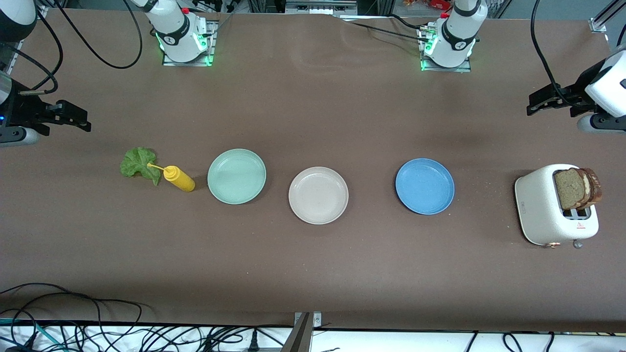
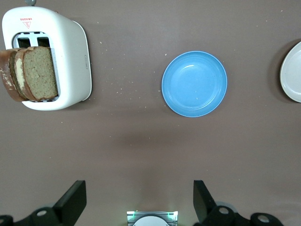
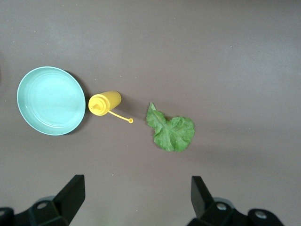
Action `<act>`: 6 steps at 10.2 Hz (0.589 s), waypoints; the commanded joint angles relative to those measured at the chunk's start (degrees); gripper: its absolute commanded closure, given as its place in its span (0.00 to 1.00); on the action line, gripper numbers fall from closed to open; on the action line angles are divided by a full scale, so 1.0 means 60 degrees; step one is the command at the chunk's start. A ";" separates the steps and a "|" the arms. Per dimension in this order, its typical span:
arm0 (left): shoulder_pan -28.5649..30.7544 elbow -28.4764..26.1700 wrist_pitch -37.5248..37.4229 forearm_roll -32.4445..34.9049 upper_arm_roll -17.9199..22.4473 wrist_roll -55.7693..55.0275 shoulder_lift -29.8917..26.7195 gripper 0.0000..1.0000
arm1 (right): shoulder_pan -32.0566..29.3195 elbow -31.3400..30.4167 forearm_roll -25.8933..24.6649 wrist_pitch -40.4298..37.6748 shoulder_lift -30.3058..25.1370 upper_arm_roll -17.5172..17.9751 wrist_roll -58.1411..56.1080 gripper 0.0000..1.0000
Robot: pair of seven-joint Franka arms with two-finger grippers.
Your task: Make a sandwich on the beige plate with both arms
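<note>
The beige plate (image 1: pixel 318 195) lies bare in the middle of the table, and its edge shows in the left wrist view (image 2: pixel 292 73). Two brown bread slices (image 1: pixel 577 188) (image 2: pixel 33 73) stand upright in the slots of a white toaster (image 1: pixel 543 210) at the left arm's end. A ruffled green lettuce leaf (image 1: pixel 139 164) (image 3: pixel 171 132) lies flat at the right arm's end. My left gripper (image 1: pixel 534 103) (image 2: pixel 139 202) hangs open over bare table, holding nothing. My right gripper (image 1: pixel 80 119) (image 3: pixel 136 200) also hangs open and holds nothing, over bare table near the lettuce.
A mint-green plate (image 1: pixel 236 176) (image 3: pixel 51 100) and a blue plate (image 1: pixel 424 186) (image 2: pixel 194 84) flank the beige one. A yellow squeeze bottle (image 1: pixel 180 179) (image 3: pixel 105 102) lies between the lettuce and the mint plate, its cap hanging off on a strap. Cables run along the table's near edge.
</note>
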 commanded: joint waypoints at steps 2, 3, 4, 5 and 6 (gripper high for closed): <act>-0.0036 0.0117 0.0117 0.0095 -0.0003 0.0034 0.0229 0.00 | -0.0010 0.0273 0.0135 -0.0218 0.0089 0.0004 0.0100 0.00; 0.0051 0.0074 0.0292 0.0096 0.0012 0.0049 0.0375 0.00 | -0.0025 0.0244 0.0135 -0.0233 0.0089 -0.0011 0.0086 0.00; 0.0154 0.0015 0.0511 0.0110 0.0026 0.0063 0.0550 0.00 | -0.0054 0.0258 0.0135 -0.0204 0.0089 -0.0040 0.0057 0.00; 0.0314 0.0014 0.0600 0.0139 0.0027 0.0092 0.0740 0.00 | -0.0054 0.0243 0.0135 -0.0204 0.0089 -0.0040 0.0042 0.00; 0.0388 0.0029 0.0645 0.0226 0.0041 0.0368 0.0931 0.00 | -0.0054 0.0243 0.0135 -0.0218 0.0089 -0.0040 0.0042 0.00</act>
